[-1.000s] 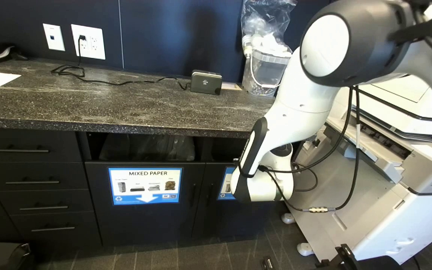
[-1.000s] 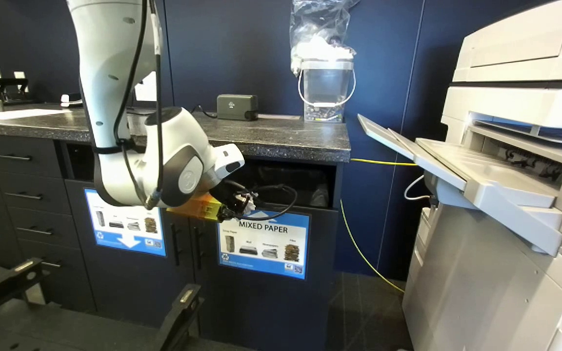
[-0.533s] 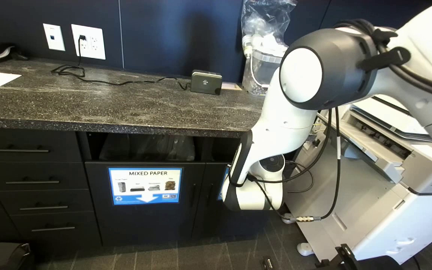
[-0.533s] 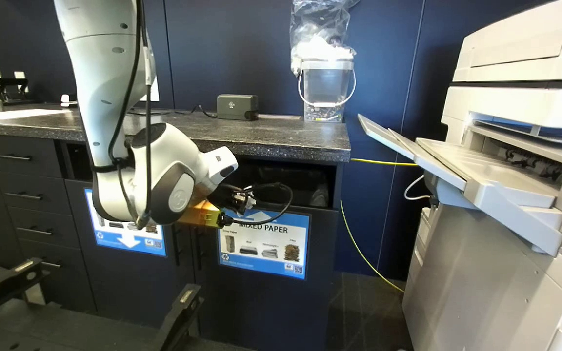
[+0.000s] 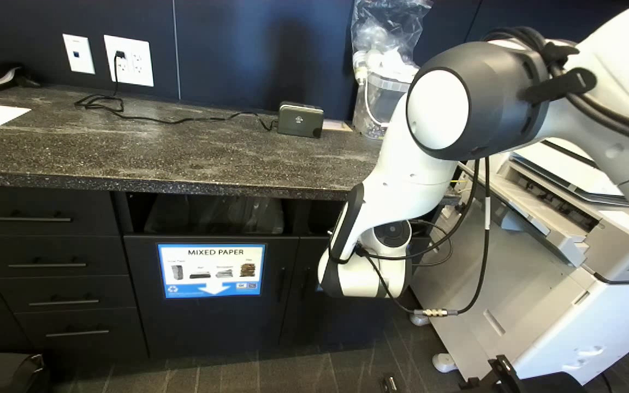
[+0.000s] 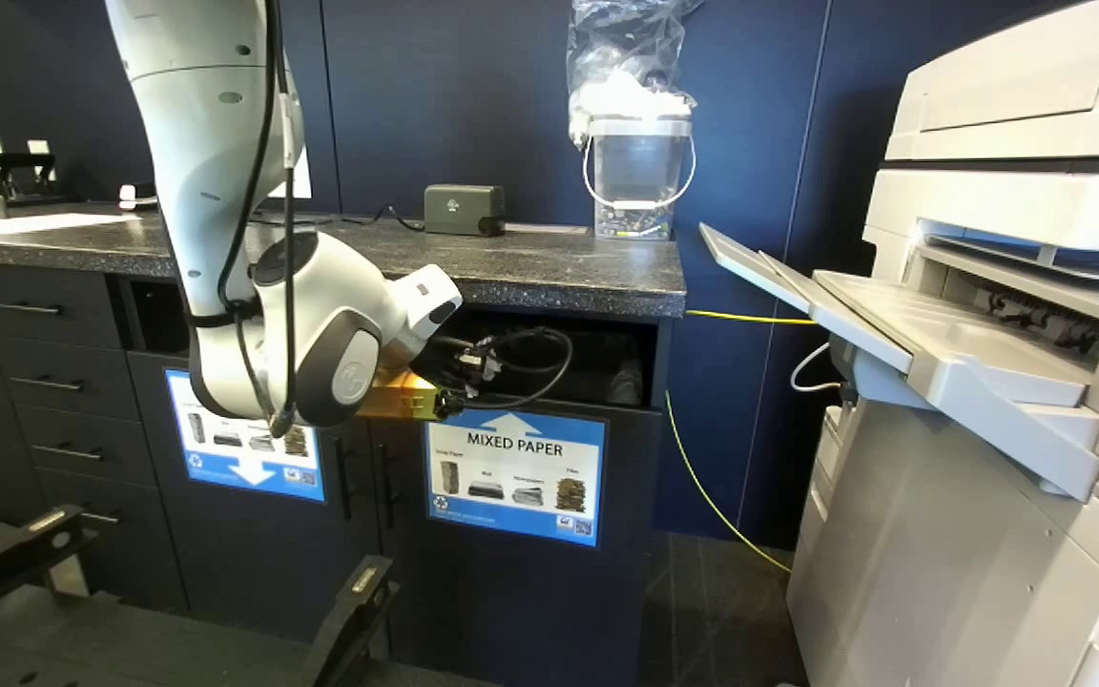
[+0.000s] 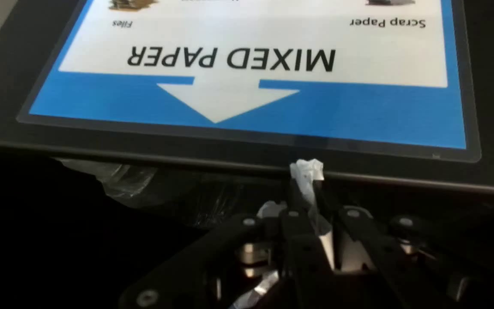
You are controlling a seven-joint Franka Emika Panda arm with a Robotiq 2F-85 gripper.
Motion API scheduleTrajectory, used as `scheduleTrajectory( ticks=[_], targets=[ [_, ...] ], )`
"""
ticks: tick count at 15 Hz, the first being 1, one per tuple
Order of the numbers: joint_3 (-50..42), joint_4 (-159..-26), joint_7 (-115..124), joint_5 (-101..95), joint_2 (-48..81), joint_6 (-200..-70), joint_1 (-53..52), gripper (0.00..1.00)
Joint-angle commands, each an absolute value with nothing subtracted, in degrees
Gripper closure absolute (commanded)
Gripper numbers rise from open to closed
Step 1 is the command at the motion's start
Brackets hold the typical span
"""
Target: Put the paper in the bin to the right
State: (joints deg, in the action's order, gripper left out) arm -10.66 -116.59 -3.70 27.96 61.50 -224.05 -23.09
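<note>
- The black two-fingered claw point(image 7: 306, 189) is drawn narrow around a piece of crumpled white paper point(image 7: 308, 169). One wrinkled end projects beyond the tips; the firm pinch presumably secures a light, loose item during carriage.
- The claw points at the black rectangular opening point(image 6: 588, 348) of the dark cabinet bin point(image 6: 530, 611) on the right. This position suits a release past the lower rim point(image 7: 165, 159), judged to be the next step. Whether the paper has crossed that rim cannot be told.
- Clear creased plastic point(image 7: 131, 178) shows inside the opening; it is probably a liner.
- Below the opening, a blue-and-white label panel point(image 6: 515, 487) reads "MIXED PAPER". Its white arrow point(image 6: 510, 425) points up, presumably to direct waste inward.
- The neighbouring dark compartment point(image 6: 244, 553) carries a similar label point(image 6: 244, 439), arrow down.
- A speckled dark-grey worktop point(image 5: 183, 147) lies above both compartments. On it, towards the rear, stands a small dark-grey box point(image 5: 300, 121); a black cord point(image 5: 168, 121) runs towards it from a white wall outlet point(image 5: 129, 61), which likely explains the location.
- A clear plastic bucket point(image 6: 638, 172) with a white handle stands near the worktop's end.
- Room: dark-blue panelled wall point(image 6: 473, 95) behind; large white-and-grey printer point(image 6: 950, 534) beside the cabinet, apart from it.
</note>
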Motion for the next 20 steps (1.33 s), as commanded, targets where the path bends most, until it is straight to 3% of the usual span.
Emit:
scheduleTrajectory(
  ticks=[1,20],
  targets=[
    [-10.03,-111.70,-6.71,26.10,62.76,-226.16,-21.30,0.87],
    [-6.03,-86.85,-6.35,14.89,77.97,-227.70,-10.82,0.88]
  ],
)
